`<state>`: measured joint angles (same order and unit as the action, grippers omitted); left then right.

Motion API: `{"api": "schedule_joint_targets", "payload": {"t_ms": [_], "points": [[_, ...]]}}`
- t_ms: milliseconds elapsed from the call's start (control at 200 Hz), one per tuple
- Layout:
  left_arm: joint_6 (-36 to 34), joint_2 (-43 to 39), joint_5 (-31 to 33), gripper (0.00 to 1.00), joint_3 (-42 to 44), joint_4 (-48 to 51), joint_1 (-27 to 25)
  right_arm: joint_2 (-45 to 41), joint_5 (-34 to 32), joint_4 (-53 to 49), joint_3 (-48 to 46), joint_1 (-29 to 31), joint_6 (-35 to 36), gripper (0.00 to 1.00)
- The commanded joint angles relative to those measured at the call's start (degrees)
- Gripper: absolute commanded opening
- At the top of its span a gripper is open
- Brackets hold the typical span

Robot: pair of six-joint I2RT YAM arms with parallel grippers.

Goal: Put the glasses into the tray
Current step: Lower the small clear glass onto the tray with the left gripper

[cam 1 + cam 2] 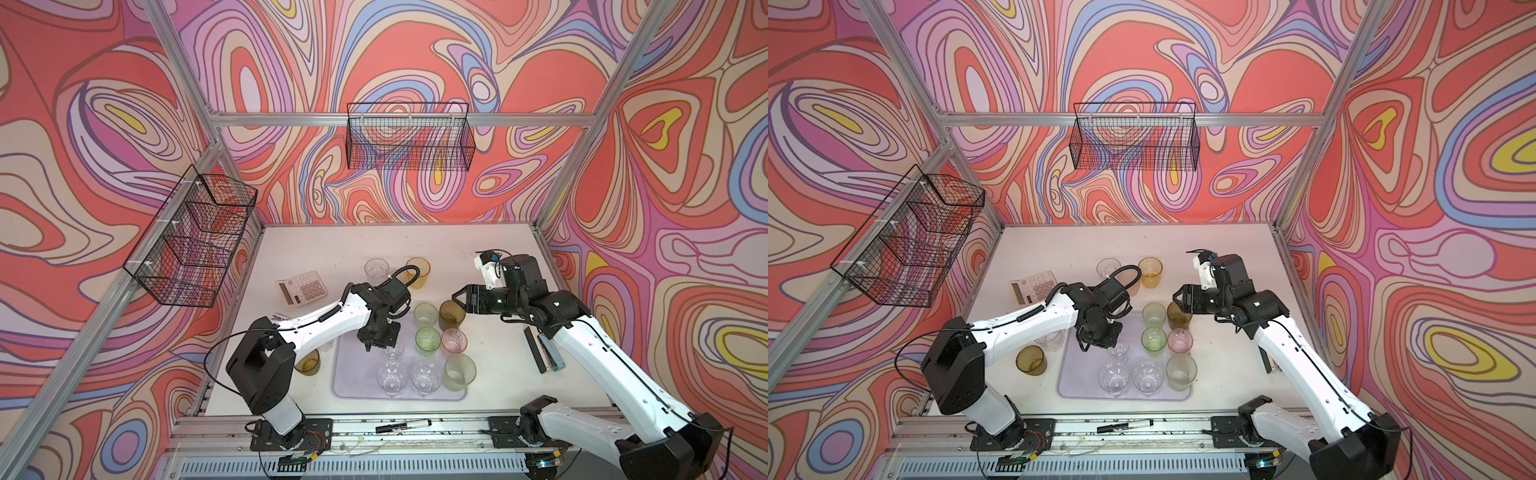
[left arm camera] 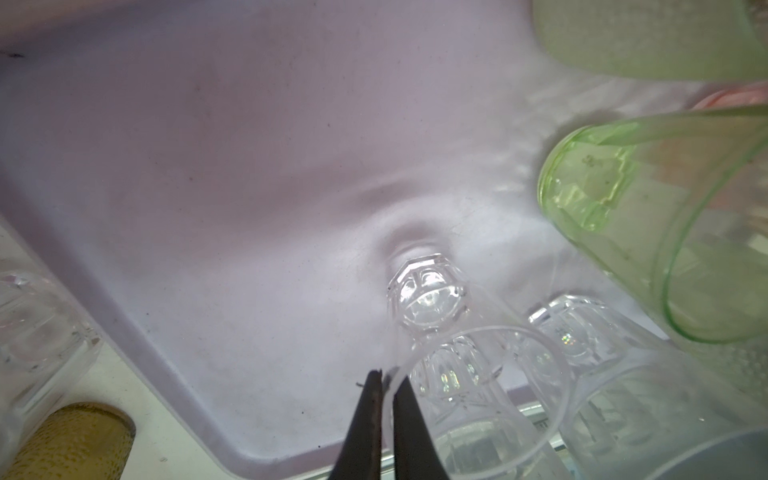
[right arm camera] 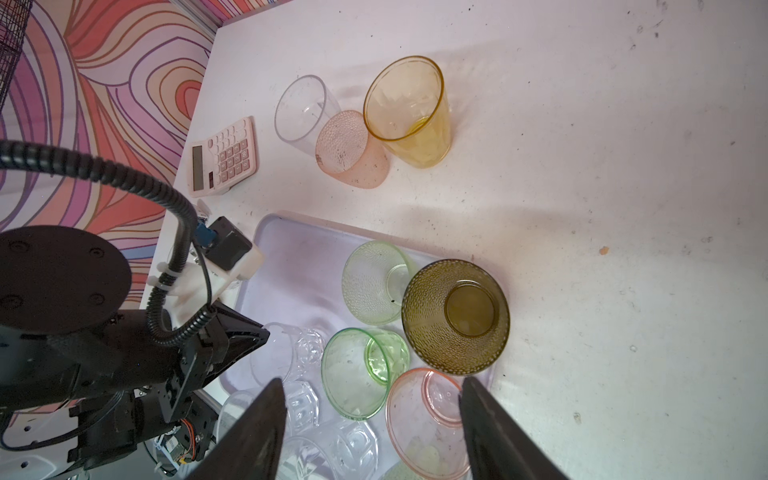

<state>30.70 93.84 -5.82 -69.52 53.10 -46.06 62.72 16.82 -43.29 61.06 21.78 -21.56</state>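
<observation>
Left gripper [image 2: 386, 379] is closed on the rim of a clear glass [image 2: 428, 299], one finger inside and one outside, and the glass is held upright at the middle of the tray [image 1: 353, 374]. Two faceted clear glasses [image 1: 390, 380] are set along the tray's near edge, with a pale green glass [image 1: 459, 372] at its near right corner. A green glass [image 1: 428, 340] and a pink glass [image 1: 454, 340] are placed by the right edge, and a frosted green glass [image 1: 424, 313] and an olive glass [image 1: 451, 316] at the far right corner. Right gripper [image 1: 455, 300] is held open above that olive glass, with nothing gripped. Outside the tray, near the far edge of the table [image 1: 332, 249], a plain clear glass [image 1: 376, 268], a peach glass [image 3: 351, 149] and a yellow glass [image 1: 417, 270] are seen; a brown glass [image 1: 1030, 360] is found by the tray's left edge
</observation>
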Motion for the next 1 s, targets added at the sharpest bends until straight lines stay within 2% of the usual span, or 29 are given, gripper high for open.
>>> {"api": "schedule_joint_targets", "payload": {"t_ms": [0, 816, 992], "points": [[1.0, 0.3, 0.3, 0.11, 0.8, 0.3, -0.3, -1.0, 0.2, 0.3, -0.5, -0.2, -0.1, 0.69], [2.5, -0.5, -1.5, 0.17, 3.0, -1.3, -0.7, -0.9, 0.5, 0.6, -0.5, -0.2, -0.2, 0.69], [3.0, -1.0, -0.8, 0.22, 3.2, -1.2, -0.7, -0.8, 0.7, 0.8, -0.5, -0.2, -0.2, 0.69]]}}
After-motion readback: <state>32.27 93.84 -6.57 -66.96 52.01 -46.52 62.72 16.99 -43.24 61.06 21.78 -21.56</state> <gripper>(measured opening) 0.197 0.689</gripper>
